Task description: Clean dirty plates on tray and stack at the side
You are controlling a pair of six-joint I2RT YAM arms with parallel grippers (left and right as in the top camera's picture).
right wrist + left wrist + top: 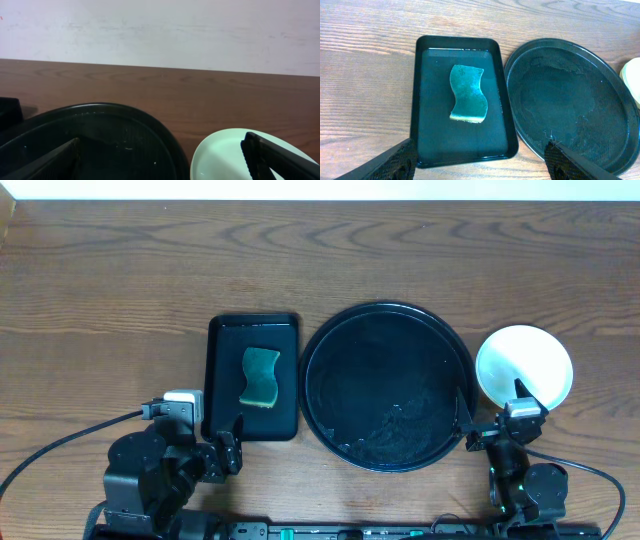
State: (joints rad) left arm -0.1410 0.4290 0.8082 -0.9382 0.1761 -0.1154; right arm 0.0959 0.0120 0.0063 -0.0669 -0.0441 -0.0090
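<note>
Finding both the left gripper [480, 162] and right gripper [160, 142] with fingers spread, we are observing a pale plate [523, 365] resting just beside the round black tray [380, 380].

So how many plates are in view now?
1 seen from above: a white plate on the table just right of the round black tray, beside the right gripper. Others may be stacked under it; the tray holds none.

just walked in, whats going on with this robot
Neither arm holds anything: the left gripper and right gripper both hang open near their bases. The round black tray has no plates on it, a white plate sits just right of it, and the green sponge lies in the small rectangular tray. Cleaning looks finished.
</note>
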